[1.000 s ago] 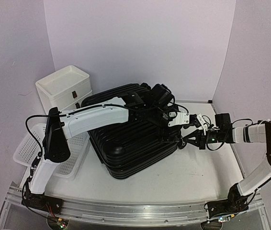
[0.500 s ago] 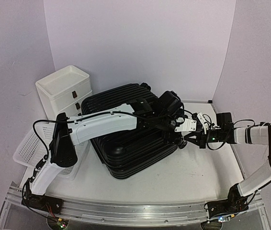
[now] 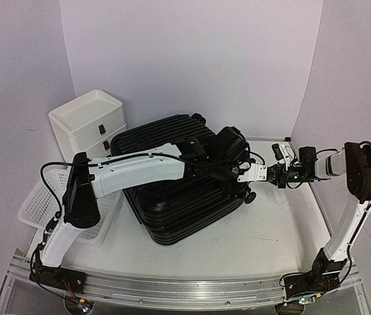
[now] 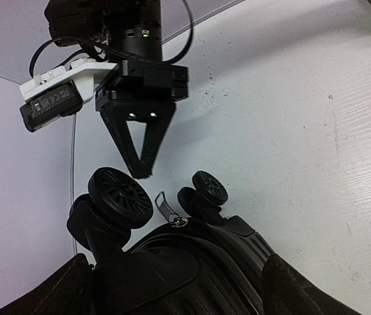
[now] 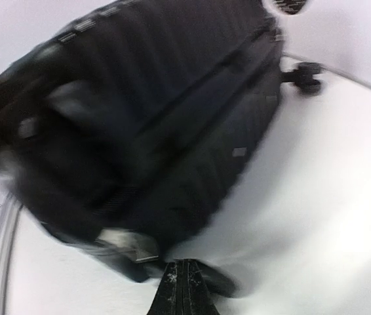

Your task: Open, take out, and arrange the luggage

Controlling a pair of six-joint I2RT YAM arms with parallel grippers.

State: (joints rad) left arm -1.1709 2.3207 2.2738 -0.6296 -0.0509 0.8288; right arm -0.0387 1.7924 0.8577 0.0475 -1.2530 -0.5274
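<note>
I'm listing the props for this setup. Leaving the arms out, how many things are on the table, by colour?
Black: 1, the hard-shell suitcase
White: 2, the three-drawer box and the perforated basket
Total: 3

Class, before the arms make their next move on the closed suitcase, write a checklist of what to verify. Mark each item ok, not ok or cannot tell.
1. The luggage lies flat on the table with its lid shut: ok.
2. The zipper pull is in view between the wheels: ok.
3. The right tool grips the zipper pull: not ok; it is shut and empty, with its tip near the pull.
4. The left tool is open, with a finger on either side of the wheel end: ok.
5. The two tools have room to pass each other: cannot tell.
</note>
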